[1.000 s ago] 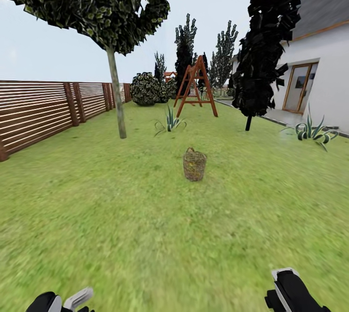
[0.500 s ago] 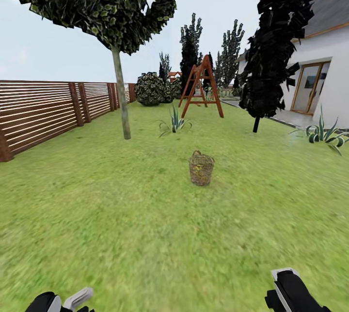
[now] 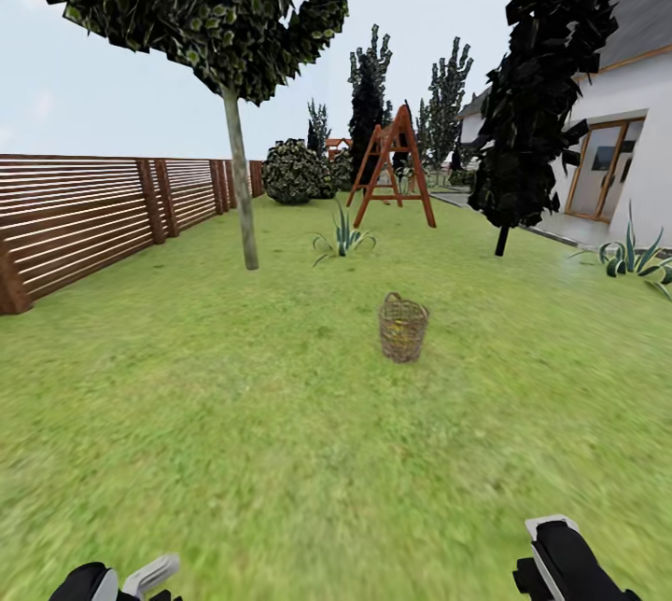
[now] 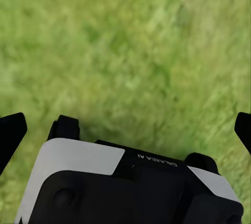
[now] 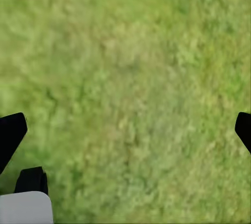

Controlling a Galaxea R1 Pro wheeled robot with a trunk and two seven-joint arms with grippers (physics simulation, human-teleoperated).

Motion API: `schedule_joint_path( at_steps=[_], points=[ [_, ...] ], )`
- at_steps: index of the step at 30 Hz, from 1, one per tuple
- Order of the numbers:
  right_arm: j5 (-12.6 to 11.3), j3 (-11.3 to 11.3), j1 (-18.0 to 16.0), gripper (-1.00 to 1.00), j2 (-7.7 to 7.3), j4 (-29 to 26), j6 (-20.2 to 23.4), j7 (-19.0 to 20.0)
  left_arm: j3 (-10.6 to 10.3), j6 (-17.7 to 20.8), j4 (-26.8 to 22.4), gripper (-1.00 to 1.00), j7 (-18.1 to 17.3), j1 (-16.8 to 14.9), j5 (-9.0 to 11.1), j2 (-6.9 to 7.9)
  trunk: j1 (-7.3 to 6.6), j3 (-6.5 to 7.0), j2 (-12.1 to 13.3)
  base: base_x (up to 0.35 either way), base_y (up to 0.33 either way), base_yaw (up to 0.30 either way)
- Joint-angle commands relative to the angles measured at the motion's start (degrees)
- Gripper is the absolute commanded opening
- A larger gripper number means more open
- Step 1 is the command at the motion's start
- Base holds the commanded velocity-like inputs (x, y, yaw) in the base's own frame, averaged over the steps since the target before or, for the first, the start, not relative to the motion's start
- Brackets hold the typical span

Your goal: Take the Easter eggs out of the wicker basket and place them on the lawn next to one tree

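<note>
The wicker basket [image 3: 403, 328] stands upright on the lawn [image 3: 233, 414], a few metres ahead and slightly right of centre. A yellowish tint shows through its weave, but I cannot make out the Easter eggs. The tree [image 3: 242, 186], with a slim bare trunk and a dark crown, rises beyond the basket to the left. My left gripper [image 4: 125, 130] and right gripper [image 5: 125, 130] both hang open over bare grass, their dark fingertips [image 4: 11, 135] [image 5: 10, 136] spread wide. Both wrists show at the head view's bottom corners.
A brown slat fence [image 3: 84, 214] runs along the left. A spiky plant [image 3: 343, 240], a wooden swing frame [image 3: 392, 167] and a round bush [image 3: 294, 172] lie beyond the basket. A dark columnar tree [image 3: 546, 88], the white house [image 3: 616, 153] and another spiky plant [image 3: 635, 258] stand right.
The whole head view has shifted: the camera has come closer to the basket and swung left, so the basket sits further right and looks slightly larger. Both grippers keep their pose.
</note>
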Motion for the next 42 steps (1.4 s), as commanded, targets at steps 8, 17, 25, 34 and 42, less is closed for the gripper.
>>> schedule_joint_path(
  at_steps=[8, 17, 25, 34, 42],
  points=[
    [0.49, 0.05, -0.03, 1.0, 0.03, -0.08, 0.28, 0.25, 0.12, 0.22, 0.05, 1.0, -0.28, -0.04, -0.14, -0.1, 0.03, -0.07, -0.04, 0.322, 0.131, 0.0],
    [0.48, 0.08, -0.03, 1.0, 0.13, -0.09, 0.28, 0.26, 0.05, 0.22, 0.06, 1.0, -0.28, -0.04, -0.14, -0.18, 0.03, -0.07, -0.04, 0.337, 0.051, 0.0],
    [0.48, 0.22, -0.03, 1.0, 0.13, -0.08, 0.23, 0.3, 0.03, 0.22, 0.07, 1.0, -0.28, -0.04, -0.14, -0.19, 0.03, -0.07, -0.04, 0.341, 0.001, 0.0],
    [0.51, 0.22, -0.03, 1.0, 0.01, -0.08, 0.22, 0.34, 0.03, 0.22, 0.06, 1.0, -0.28, -0.04, -0.14, -0.19, 0.03, -0.07, -0.04, 0.341, 0.0, 0.0],
    [0.44, 0.24, -0.03, 1.0, 0.05, -0.08, 0.25, 0.38, 0.03, 0.22, 0.05, 1.0, -0.28, -0.04, -0.22, -0.27, 0.03, -0.07, -0.04, 0.341, 0.0, 0.0]
  ],
)
